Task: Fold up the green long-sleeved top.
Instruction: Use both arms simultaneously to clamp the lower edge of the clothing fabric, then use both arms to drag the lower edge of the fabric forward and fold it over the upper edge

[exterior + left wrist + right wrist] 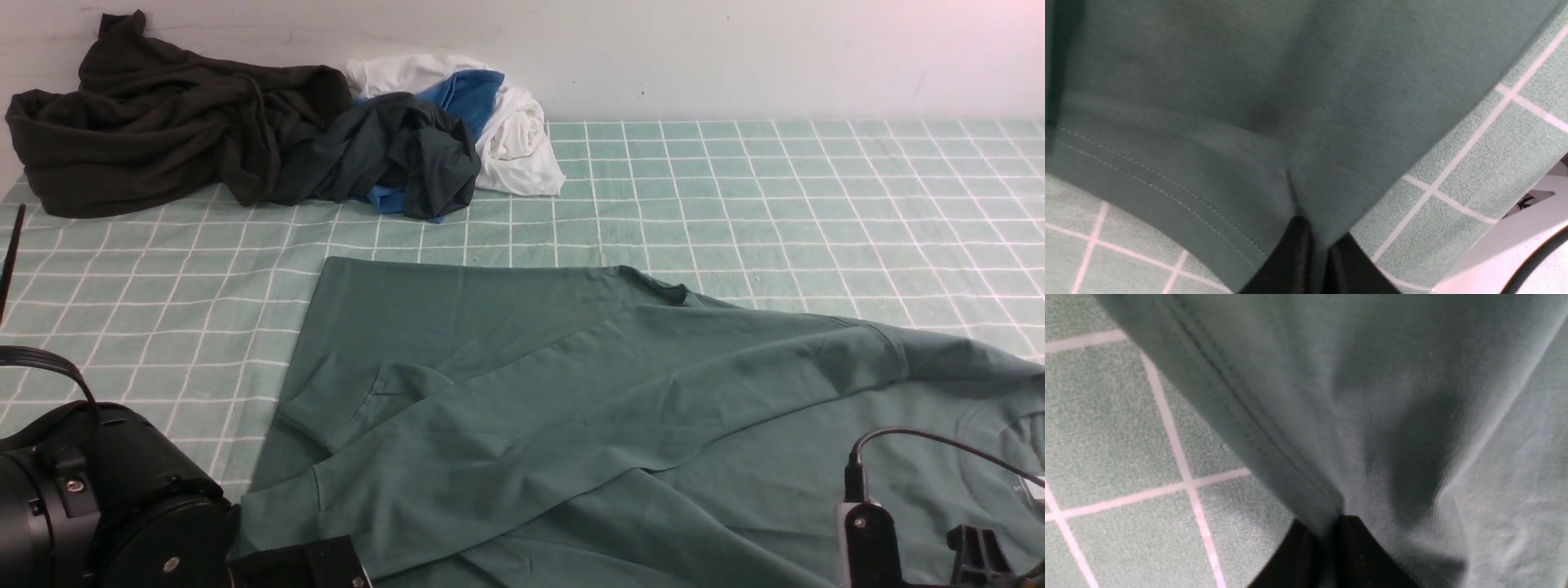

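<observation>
Front view has the green long-sleeved top (571,392) spread on the worktop (735,180), long axis running left to right, its bulk lying far of my left jaws and right jaws, each clamped on its near edge.
</observation>
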